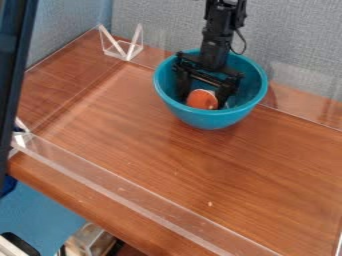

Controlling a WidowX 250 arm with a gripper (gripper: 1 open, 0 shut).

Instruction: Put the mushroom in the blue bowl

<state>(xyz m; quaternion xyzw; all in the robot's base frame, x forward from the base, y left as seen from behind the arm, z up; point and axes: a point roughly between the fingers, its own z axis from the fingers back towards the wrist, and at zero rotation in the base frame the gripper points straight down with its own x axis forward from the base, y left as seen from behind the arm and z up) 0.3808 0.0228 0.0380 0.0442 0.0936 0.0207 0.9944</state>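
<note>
- Turquoise-blue bowl (211, 92) stands on the wooden table (160, 160), toward its far side.
- Orange-brown mushroom (201, 99) lies inside the blue bowl, on its floor.
- Black gripper (202, 91) points down into the bowl, jaws spread wide on either side of the mushroom, clamping nothing.
- Clear acrylic wall (120, 44) borders the table behind the bowl.

Bench (160, 140): polished wood grain, clear plastic edging. Blue bowl (211, 110): smooth, glossy. Mushroom (202, 99): matt orange cap. Claw (203, 88): black, matt.
</note>
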